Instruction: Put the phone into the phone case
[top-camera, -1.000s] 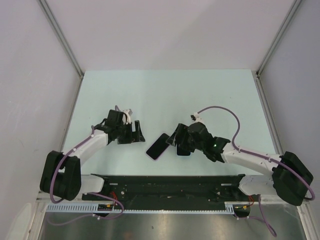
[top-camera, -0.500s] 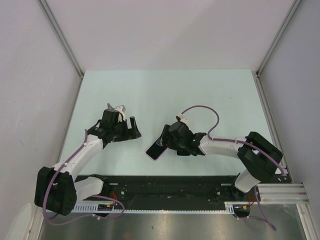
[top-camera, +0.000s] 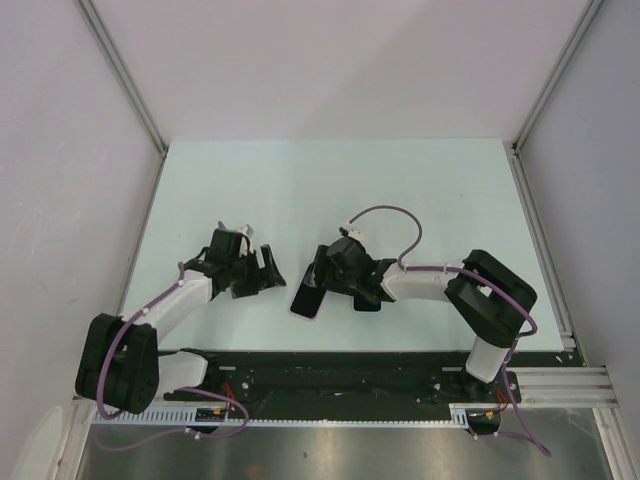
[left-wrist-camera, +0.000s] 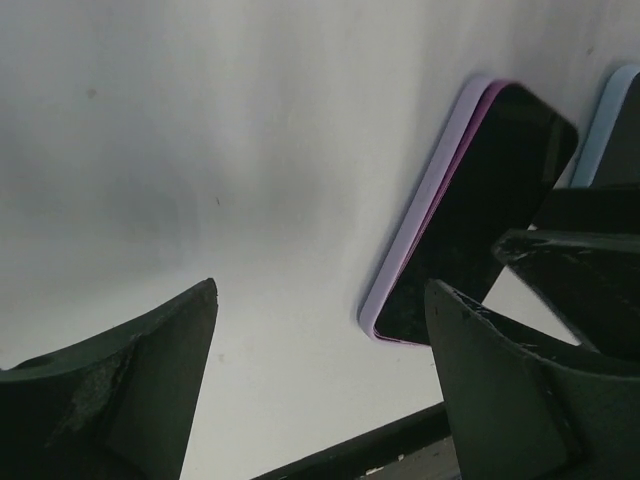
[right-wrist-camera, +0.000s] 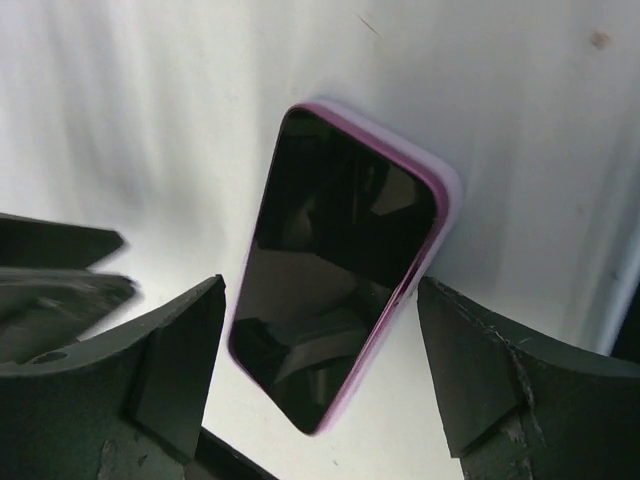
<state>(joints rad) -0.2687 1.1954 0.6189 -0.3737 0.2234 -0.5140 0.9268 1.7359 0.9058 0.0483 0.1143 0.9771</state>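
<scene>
With right fingers (right-wrist-camera: 165, 370) wide over the phone (right-wrist-camera: 335, 280) and left fingers (left-wrist-camera: 120, 400) wide beside it, press evenly into the case (right-wrist-camera: 449, 195)

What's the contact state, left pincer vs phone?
Apart. Top external view shows bare table between the left pincer and the phone.
</scene>
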